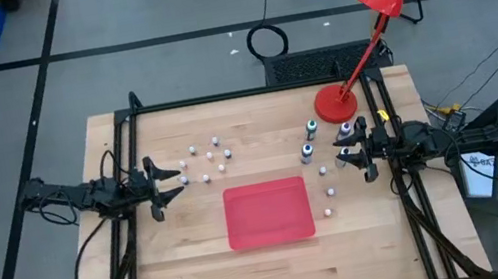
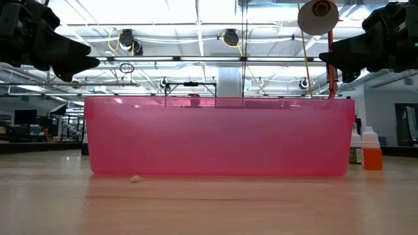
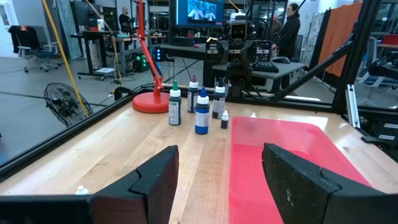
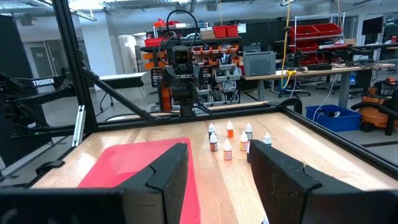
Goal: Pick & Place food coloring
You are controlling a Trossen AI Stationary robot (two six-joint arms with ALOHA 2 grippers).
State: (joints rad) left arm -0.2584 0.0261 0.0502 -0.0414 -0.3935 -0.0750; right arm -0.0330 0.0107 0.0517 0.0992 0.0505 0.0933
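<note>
The food coloring stands on the table in two groups. Several tiny white-capped bottles [image 1: 210,158] are at the left; in the right wrist view some of them show orange bodies [image 4: 227,149]. At the right are larger dark bottles with green [image 3: 175,107] and blue [image 3: 201,114] tops, and a few tiny ones [image 1: 330,191] beside them. My left gripper [image 1: 175,180] hovers open at the table's left side, its fingers level [image 3: 221,180]. My right gripper [image 1: 343,156] hovers open at the right side [image 4: 217,180], close to the dark bottles. Neither holds anything.
A flat red tray [image 1: 268,212] lies at the middle of the table, toward the near edge, between the two arms. A red desk lamp [image 1: 335,102] stands on its round base at the far right. Black frame rails [image 1: 124,181] run along both sides.
</note>
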